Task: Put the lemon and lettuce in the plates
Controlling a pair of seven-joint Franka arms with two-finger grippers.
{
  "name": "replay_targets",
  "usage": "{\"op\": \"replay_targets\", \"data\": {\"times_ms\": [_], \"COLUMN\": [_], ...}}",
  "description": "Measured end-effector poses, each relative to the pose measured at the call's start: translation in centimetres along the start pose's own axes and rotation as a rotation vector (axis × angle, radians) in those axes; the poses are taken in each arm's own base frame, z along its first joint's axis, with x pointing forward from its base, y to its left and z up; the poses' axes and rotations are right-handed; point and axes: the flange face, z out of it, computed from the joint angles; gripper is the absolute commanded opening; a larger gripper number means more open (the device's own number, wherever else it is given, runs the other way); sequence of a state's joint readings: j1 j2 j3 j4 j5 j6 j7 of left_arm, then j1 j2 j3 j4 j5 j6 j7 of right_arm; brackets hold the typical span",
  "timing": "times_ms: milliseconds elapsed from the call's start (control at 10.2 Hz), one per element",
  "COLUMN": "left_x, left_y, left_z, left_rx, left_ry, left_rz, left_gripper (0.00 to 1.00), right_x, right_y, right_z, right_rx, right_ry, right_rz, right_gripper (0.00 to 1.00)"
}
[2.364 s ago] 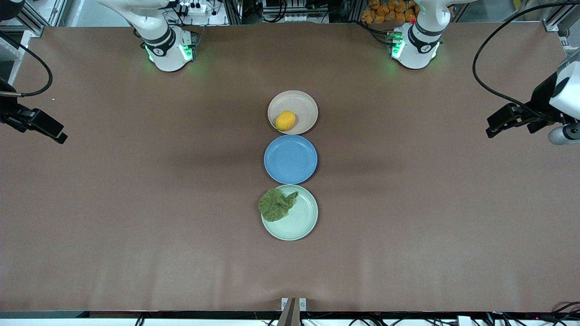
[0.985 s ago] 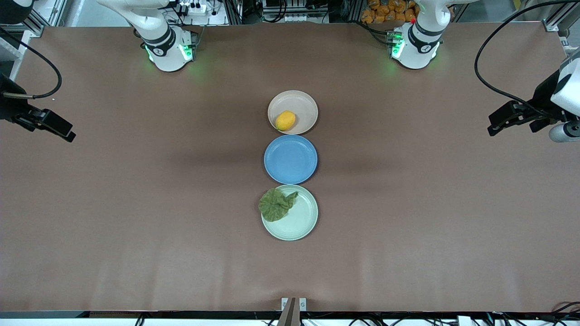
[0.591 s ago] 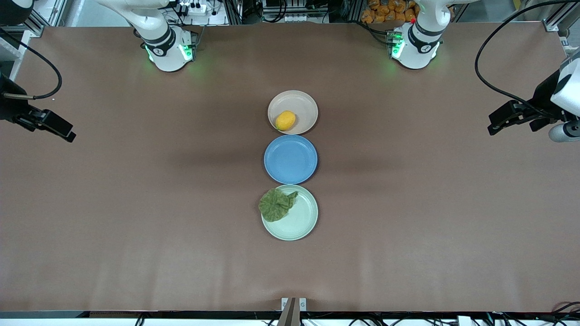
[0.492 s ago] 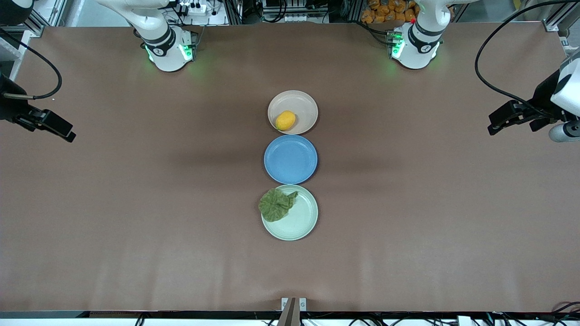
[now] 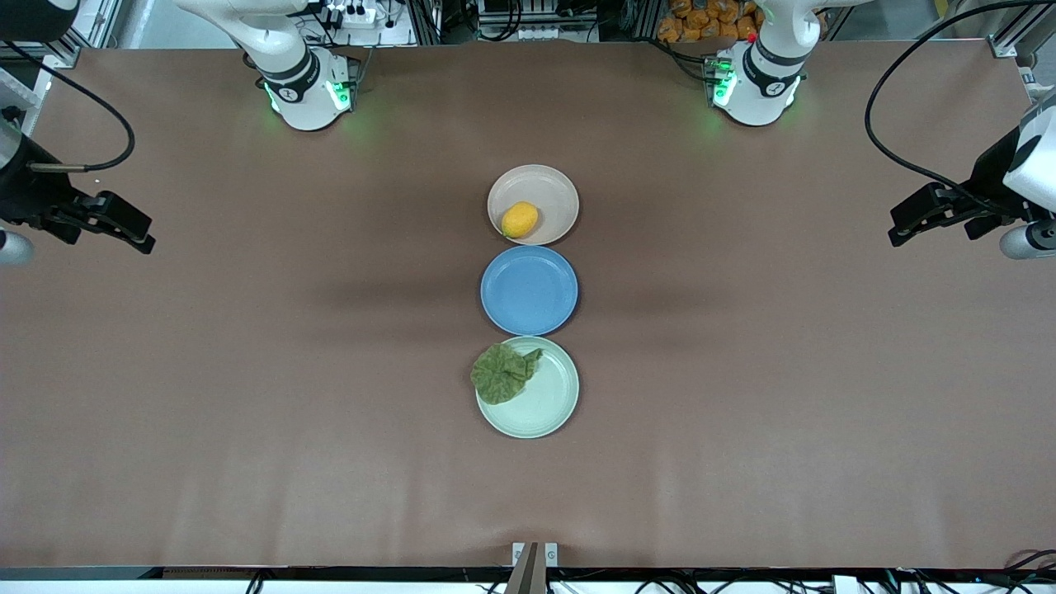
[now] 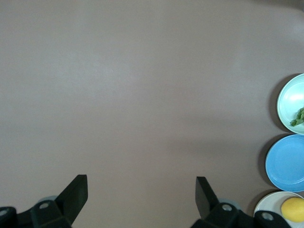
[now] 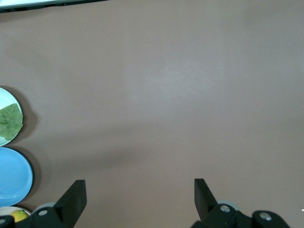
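On either end of the blue plate point(image 5: 529, 289) the lemon point(image 5: 520, 219) is sitting in the beige plate point(image 5: 554, 191) and the lettuce point(image 5: 501, 373) in the green plate point(image 5: 549, 400), while the left tool point(image 5: 907, 224) and right tool point(image 5: 124, 228) are hanging open and empty, well apart from them, equally near.

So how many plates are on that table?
3, in a row mid-table. The beige plate, nearest the robots' bases, holds the lemon. The blue plate sits in the middle. The mint green plate, nearest the front camera, holds the lettuce. None seems hidden.
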State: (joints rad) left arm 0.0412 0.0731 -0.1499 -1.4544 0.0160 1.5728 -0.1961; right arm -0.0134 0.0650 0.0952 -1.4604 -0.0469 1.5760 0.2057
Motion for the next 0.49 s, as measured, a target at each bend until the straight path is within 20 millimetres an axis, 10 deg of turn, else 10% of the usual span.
{"op": "replay_targets", "data": {"times_ms": [492], "left_x": [0.03], "left_y": [-0.19], "left_z": [-0.02], "left_rx": [0.0], "left_ry": [0.0], "left_rz": [-0.003], "left_gripper": [1.0], "right_x": [-0.15], "right_y": [0.08], "right_z": [0.14], "right_rx": [-0.003], "right_ry": [-0.015], "right_rz": [-0.01], "right_gripper": [1.0]}}
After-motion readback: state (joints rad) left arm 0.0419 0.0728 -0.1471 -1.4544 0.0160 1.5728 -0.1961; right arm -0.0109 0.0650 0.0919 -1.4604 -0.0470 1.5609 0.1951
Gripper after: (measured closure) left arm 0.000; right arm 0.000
